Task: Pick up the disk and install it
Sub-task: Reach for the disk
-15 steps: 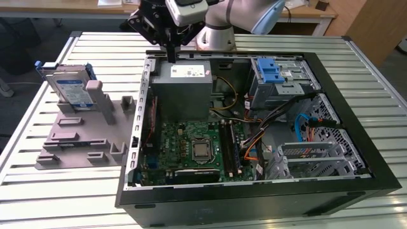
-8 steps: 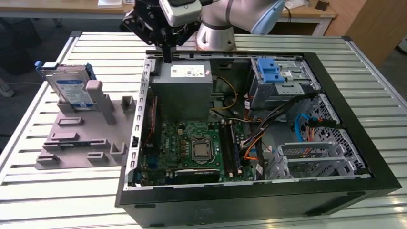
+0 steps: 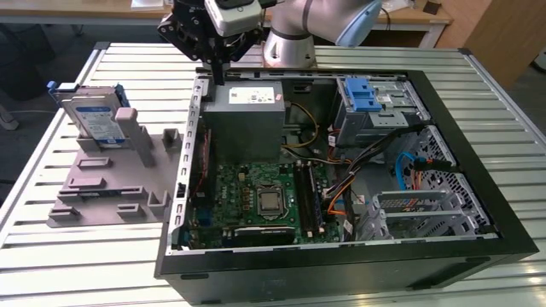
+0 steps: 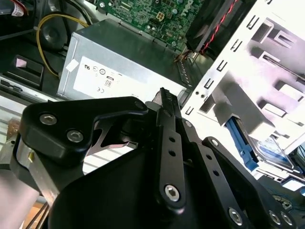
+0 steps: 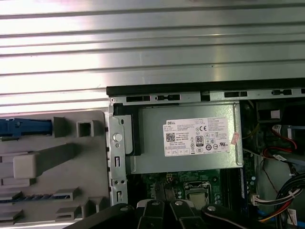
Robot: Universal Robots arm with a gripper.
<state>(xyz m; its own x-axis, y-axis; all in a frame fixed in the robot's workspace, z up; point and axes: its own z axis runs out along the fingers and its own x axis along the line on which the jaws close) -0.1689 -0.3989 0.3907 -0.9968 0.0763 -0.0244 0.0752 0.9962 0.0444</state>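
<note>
1. Your hand hangs with its fingers together and nothing between them. It sits just above the rear wall of the computer case, over the grey power supply.
2. The disk stands on edge in the grey fixture, near the far corner of the bench on the exterior view's left. It is well apart from your hand, so I judge the pick not yet done.
3. With the fingers together, the hand cannot straddle the disk. Coming down on it like this would likely strike its top edge and tip it out of its slot.
4. Your hand sits close to the case wall and the power supply. A sideways move without enough height could clip either one.
5. The disk looks held only by the fixture's slot and a post beside it. An off-centre grip, or one on the blue carrier alone, may let it twist or slip.
6. The drive cage sits at the case's near corner on the exterior view's right, with loose cables near it. A tilted disk could jam at the cage mouth or snag a cable.
</note>
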